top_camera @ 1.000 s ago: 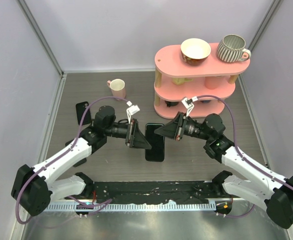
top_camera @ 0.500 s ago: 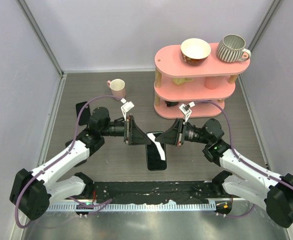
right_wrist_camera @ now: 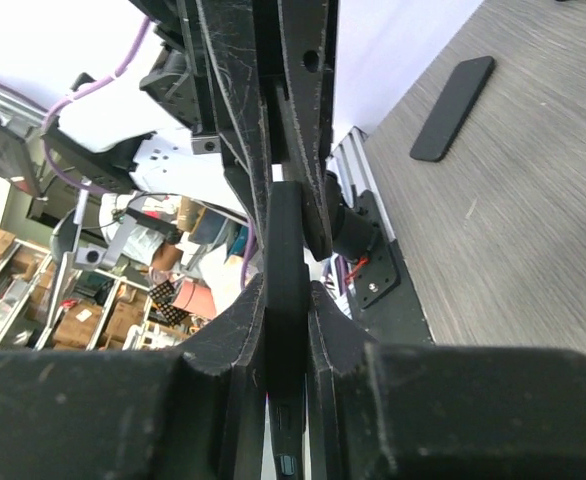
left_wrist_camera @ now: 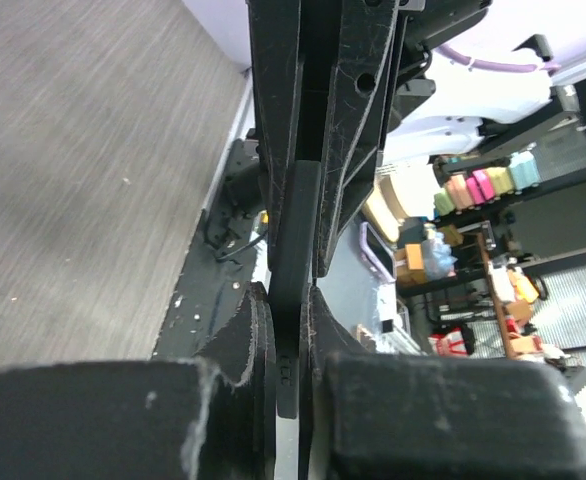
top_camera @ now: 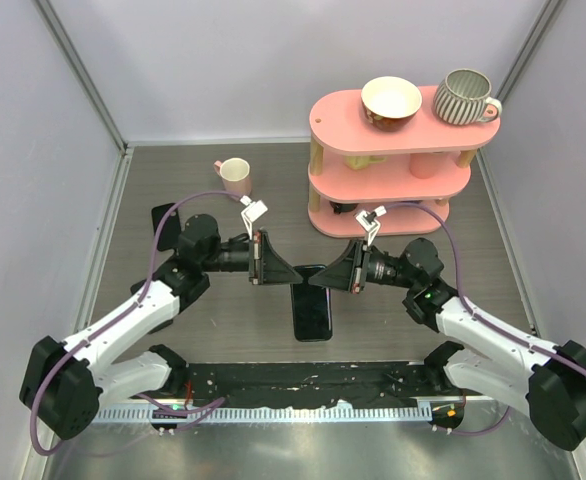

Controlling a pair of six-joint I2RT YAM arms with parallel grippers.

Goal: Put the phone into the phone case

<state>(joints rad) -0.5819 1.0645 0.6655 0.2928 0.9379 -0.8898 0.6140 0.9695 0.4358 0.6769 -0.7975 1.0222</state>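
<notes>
Two grippers now share one load. From the overhead camera, the left gripper (top_camera: 294, 279) and the right gripper (top_camera: 326, 279) meet nose to nose over the middle of the table (top_camera: 223, 320), both pinching the far end of the phone (top_camera: 312, 312), whose dark slab runs back toward the arm bases. Whether its near end still rests on the tabletop I can't tell from up here. A second ago the left jaws stood open beside the phone, and half a second ago that arm had drawn back a little while the right one tilted the phone up. Now the left jaws have snapped closed on it. Another dark slab (top_camera: 165, 226) lies flat by the left arm's elbow, well apart from the phone. The left wrist camera shows the phone (left_wrist_camera: 295, 225) edge-on, a thin black strip clamped between that gripper's own fingers (left_wrist_camera: 245, 335), with the other gripper's fingers gripping it from beyond. The right wrist camera mirrors this: the phone (right_wrist_camera: 288, 250) sits tight between the near fingers (right_wrist_camera: 235, 345), and another slab is a dark sliver on the grey surface, off to the right. I take this for a squeeze to press the phone into its case. The phone is secured on both sides, and is already at least partly in the case.
</notes>
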